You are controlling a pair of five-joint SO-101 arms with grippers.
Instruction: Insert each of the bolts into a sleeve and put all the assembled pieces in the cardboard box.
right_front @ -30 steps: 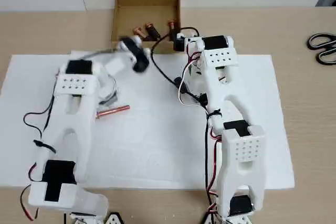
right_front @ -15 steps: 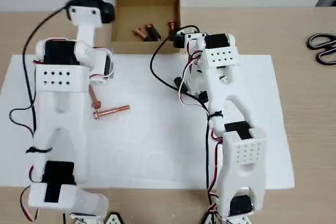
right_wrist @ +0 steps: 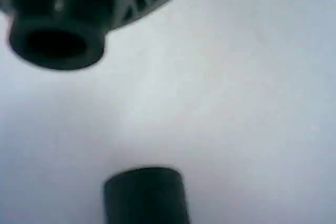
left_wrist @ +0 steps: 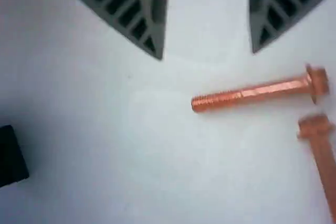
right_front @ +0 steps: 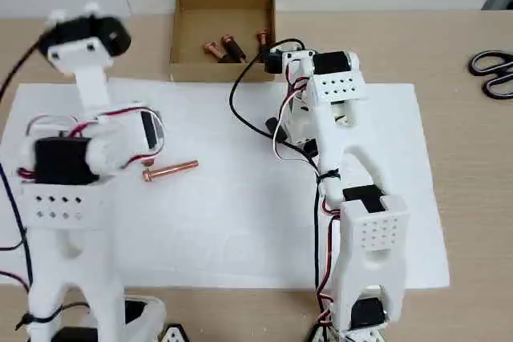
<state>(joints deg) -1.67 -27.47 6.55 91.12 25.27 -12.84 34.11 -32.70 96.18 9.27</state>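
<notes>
My left gripper [left_wrist: 207, 48] hangs open above the white mat, with nothing between its fingers [left_wrist: 131, 14]. Just beyond its tips lies a copper bolt [left_wrist: 257, 93], and a second bolt [left_wrist: 320, 150] lies close to that one's head. From above, one bolt [right_front: 170, 170] shows beside the left arm [right_front: 88, 150]. My right gripper [right_wrist: 100, 19] is shut on a black sleeve [right_wrist: 52, 43] held over the mat. Another black sleeve [right_wrist: 144, 195] lies on the mat beneath it. The cardboard box [right_front: 183, 30] at the back holds three assembled pieces [right_front: 228, 46].
A white foam mat [right_front: 240, 222] covers the middle of the wooden table. Scissors [right_front: 493, 70] lie at the far right. The right arm [right_front: 337, 118] and its cables [right_front: 264, 126] stretch towards the box. A dark object [left_wrist: 10, 156] sits at the left wrist view's edge.
The left arm swung away from the box, back over the left side of the mat, and now covers one of the two bolts. The right arm kept still.
</notes>
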